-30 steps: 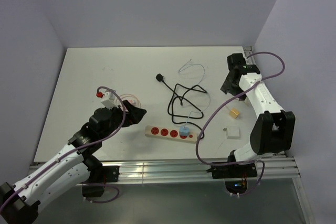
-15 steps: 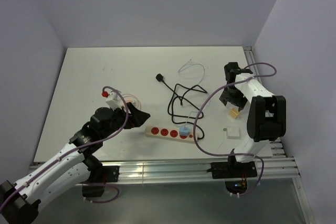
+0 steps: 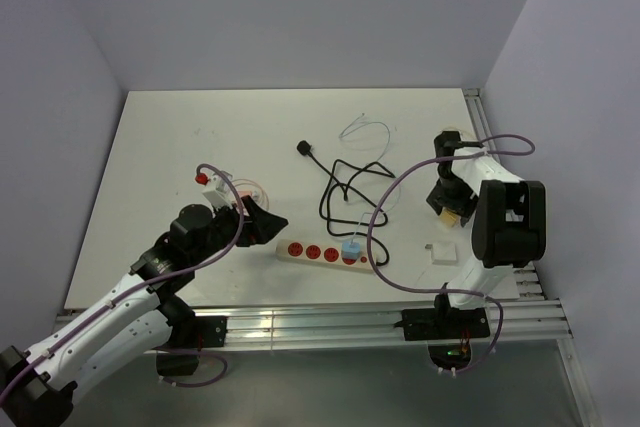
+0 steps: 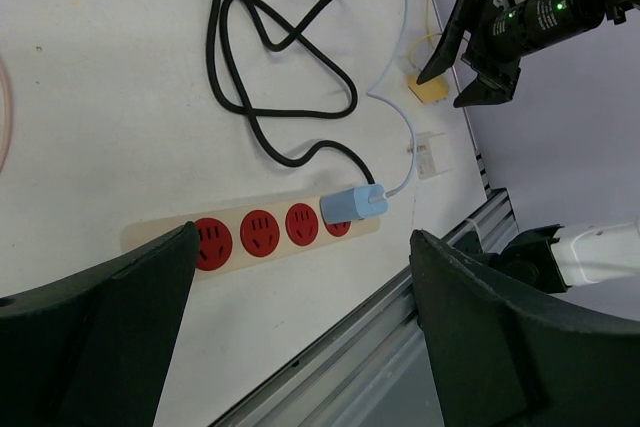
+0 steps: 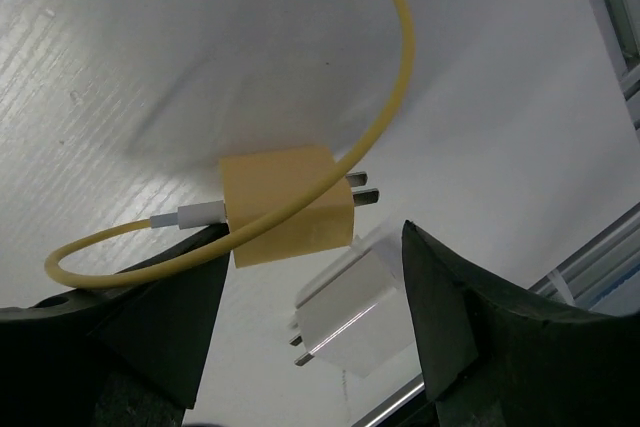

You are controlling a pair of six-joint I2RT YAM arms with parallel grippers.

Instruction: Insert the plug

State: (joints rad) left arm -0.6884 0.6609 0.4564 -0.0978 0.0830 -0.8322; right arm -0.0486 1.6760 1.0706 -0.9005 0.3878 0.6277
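Below, boxy yellow plug point(image 5: 272, 184), looping cord point(image 5: 401, 67)

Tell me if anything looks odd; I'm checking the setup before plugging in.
Nothing damaged or spilled. The black cord lies in a tangle behind the strip, and the yellow charger lies on its side, its cable looped across it.

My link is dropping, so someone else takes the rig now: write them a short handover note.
Left tool: open, empty, hovering by the beige power strip with red sockets.
Right tool: open, empty, above the yellow square charger plug on its yellow cable, not gripping it.
The white charger plug lies loose beside it.
Done: a blue plug sits on the strip.
Left to do: probably grip the yellow plug, carry it to a free red socket and push it in.
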